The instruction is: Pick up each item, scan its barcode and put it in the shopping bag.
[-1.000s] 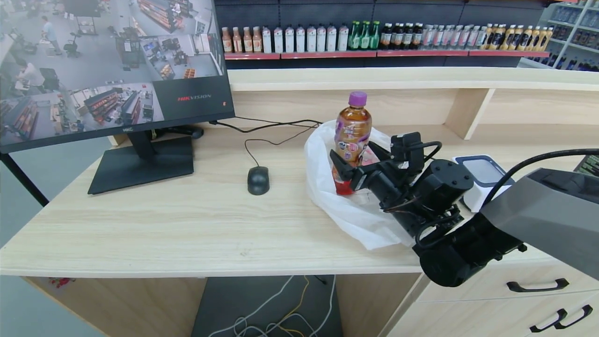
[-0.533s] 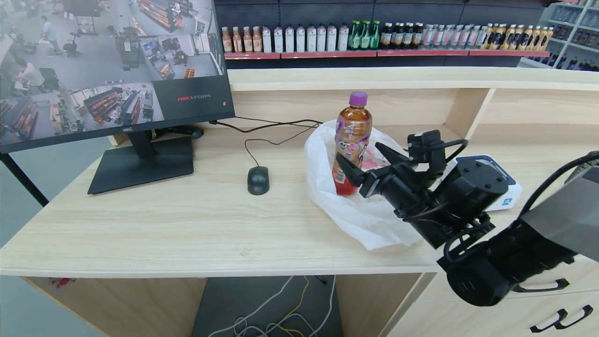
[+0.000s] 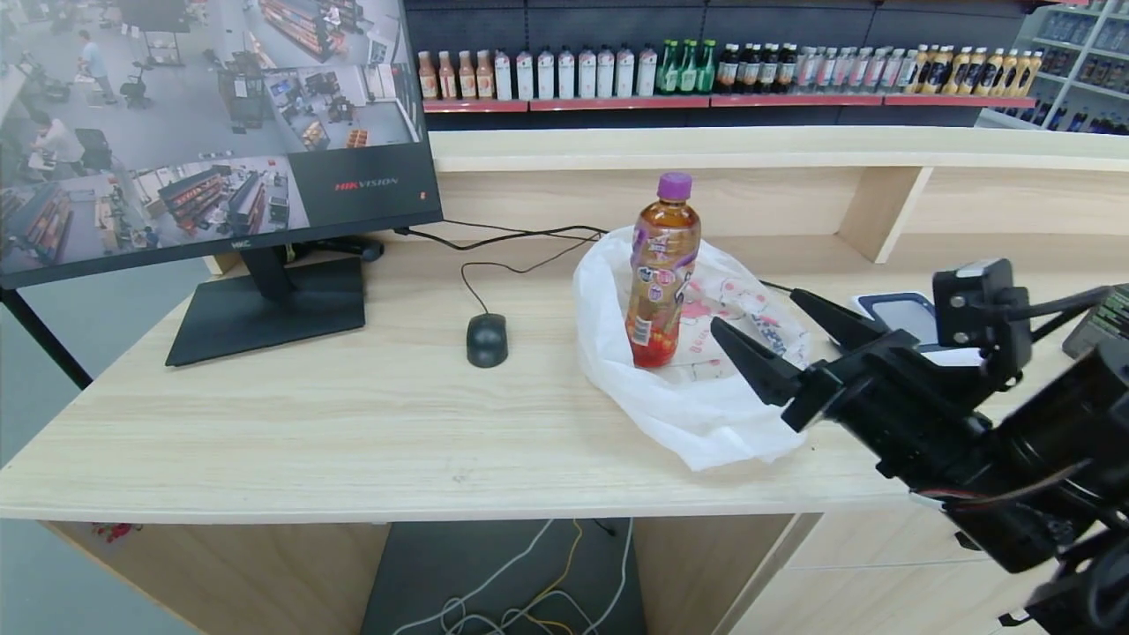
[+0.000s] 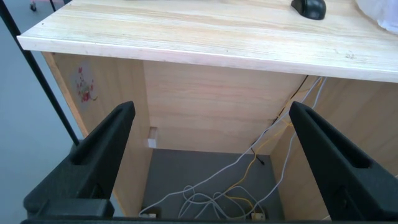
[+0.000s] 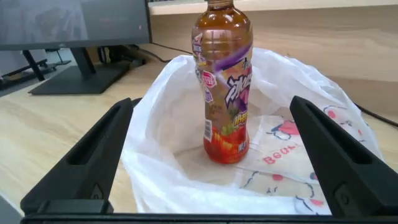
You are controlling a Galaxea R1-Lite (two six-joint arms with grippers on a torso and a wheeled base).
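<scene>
Head view: bottle (image 3: 663,273) upright inside bag (image 3: 697,414) on counter (image 3: 353,423). Right gripper (image 3: 758,310) splayed, empty, just beside the bag's rim. Scanner (image 3: 900,313) close behind it, mouse (image 3: 487,339) well apart.

Left wrist view: left gripper (image 4: 211,107) splayed, empty, below the counter edge, cables (image 4: 211,193) ahead.

Right wrist view: bottle tall on loose plastic. Risk: a finger snagging the bag could topple it.

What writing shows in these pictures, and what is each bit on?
Monitor: red brand lettering on its dark screen panel; a brand name, so left unquoted.
Bottle: stylised characters on the label; the small print is too fine to read.
Shopping bag: printed capitals beside cartoons, creased, not readable whole.
Shelf bottles: labels too small to read.
</scene>
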